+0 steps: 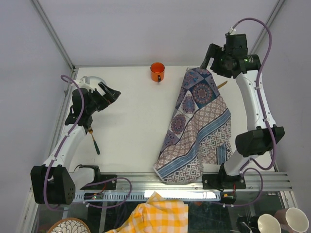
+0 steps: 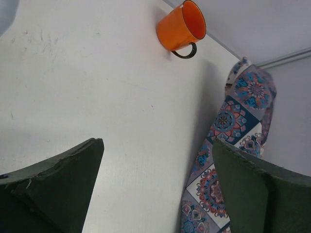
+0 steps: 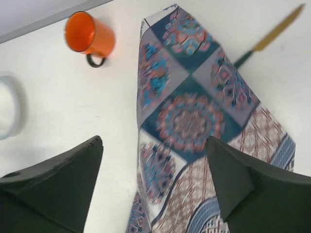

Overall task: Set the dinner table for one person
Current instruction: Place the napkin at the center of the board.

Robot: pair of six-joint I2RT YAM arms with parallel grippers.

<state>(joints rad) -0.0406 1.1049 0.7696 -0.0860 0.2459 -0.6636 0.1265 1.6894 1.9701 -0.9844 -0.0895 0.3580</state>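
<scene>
Seen from above, the left gripper (image 1: 111,93) hovers over the left side of the dinner table (image 1: 131,131), the white tabletop filling the middle of the view. Its jaws are spread wide and hold nothing. A dark-handled utensil (image 1: 94,139) lies on the table nearby. An orange mug (image 1: 157,72) stands at the far edge. To its right, a blue-and-purple patterned cloth (image 1: 198,126) stretches towards the near rail, partly covering a gold-bladed knife (image 3: 272,36). Above the cloth's far corner, the right gripper (image 1: 209,60) is wide apart, gripping nothing.
</scene>
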